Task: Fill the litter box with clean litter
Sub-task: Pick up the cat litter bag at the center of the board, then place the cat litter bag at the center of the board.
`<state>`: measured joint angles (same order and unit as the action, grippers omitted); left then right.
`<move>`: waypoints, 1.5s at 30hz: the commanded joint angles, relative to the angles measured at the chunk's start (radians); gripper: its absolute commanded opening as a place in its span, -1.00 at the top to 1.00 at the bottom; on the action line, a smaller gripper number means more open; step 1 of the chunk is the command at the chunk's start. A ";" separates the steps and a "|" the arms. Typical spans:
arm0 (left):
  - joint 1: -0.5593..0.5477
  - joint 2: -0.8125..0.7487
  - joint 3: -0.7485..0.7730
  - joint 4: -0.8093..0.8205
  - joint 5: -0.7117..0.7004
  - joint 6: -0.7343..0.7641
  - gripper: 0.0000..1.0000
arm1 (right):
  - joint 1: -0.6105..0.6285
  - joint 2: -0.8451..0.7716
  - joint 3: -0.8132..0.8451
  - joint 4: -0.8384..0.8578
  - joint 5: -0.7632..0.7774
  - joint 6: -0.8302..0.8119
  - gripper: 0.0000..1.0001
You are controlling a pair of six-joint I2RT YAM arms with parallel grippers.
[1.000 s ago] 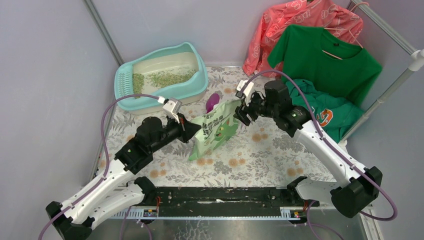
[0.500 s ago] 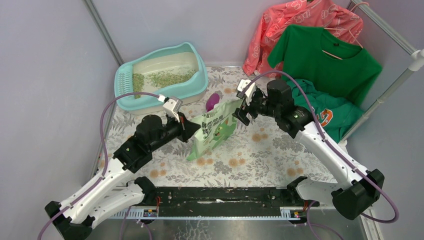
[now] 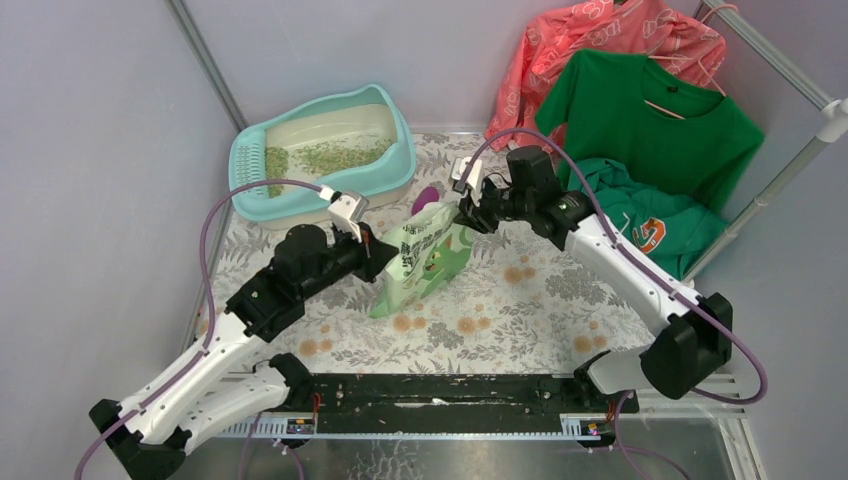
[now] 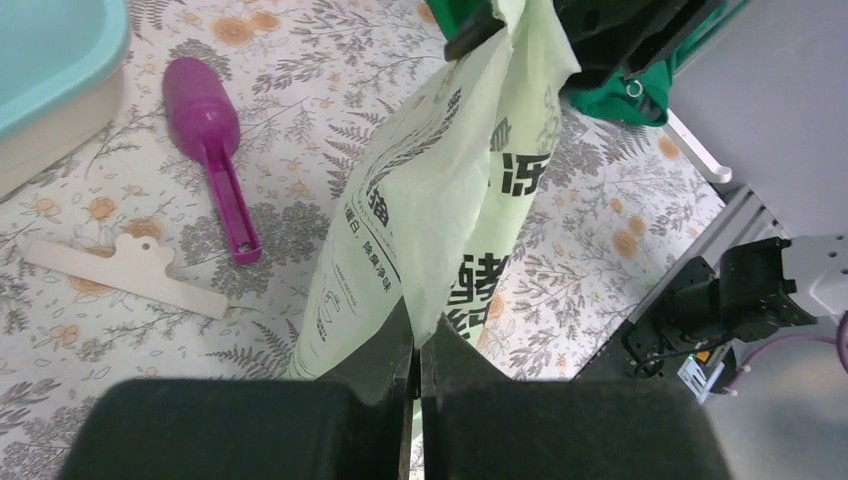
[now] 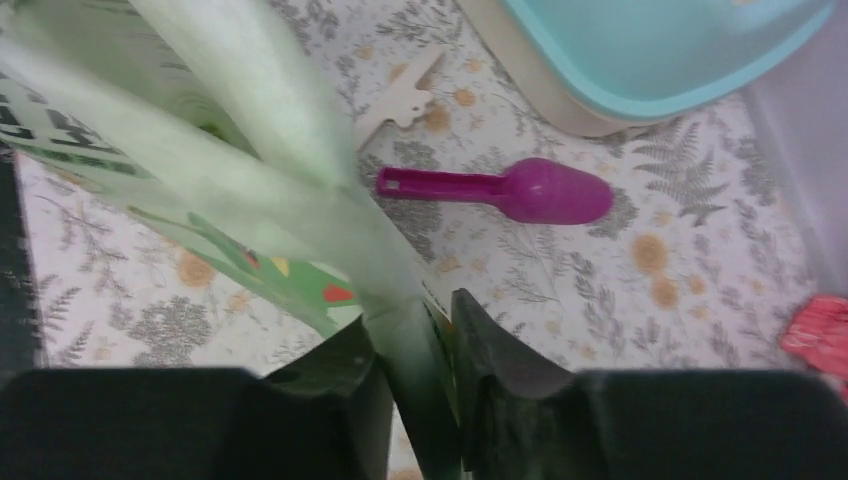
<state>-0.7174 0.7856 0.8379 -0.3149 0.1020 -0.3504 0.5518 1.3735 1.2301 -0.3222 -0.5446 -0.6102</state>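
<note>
The left gripper [image 4: 416, 345] and right gripper [image 5: 418, 345] each pinch the bag [image 4: 440, 200] top, with the left about to let go.

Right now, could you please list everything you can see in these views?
litter box: 1, turquoise and cream, far left
clean litter: thin patch, pale green, inside box
litter bag: 1, light green, mid-table
scoop: 1, purple, beside box
clip: 1, cream, near scoop
hanging top: 1, coral, far right
T-shirt: 1, green, hanging beside it
crumpled shirt: 1, green with orange print, below
table: 1, floral cover
left fingers: black, shut on bag's edge
right fingers: black, astride bag's top
</note>
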 commanded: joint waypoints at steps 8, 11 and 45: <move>-0.001 -0.064 0.176 -0.130 -0.581 -0.060 0.91 | 0.004 -0.179 0.053 -0.107 -0.120 0.190 1.00; -0.002 -0.083 0.191 -0.168 -0.702 -0.080 0.86 | 0.005 -0.211 0.117 -0.184 -0.171 0.226 1.00; -0.002 -0.062 0.194 -0.296 -0.580 -0.271 0.28 | 0.260 -0.210 -0.226 -0.134 0.424 0.522 1.00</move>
<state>-0.7227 0.7246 1.0451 -0.6460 -0.5224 -0.5991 0.6449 1.1133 1.1099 -0.6605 -0.0708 -0.1635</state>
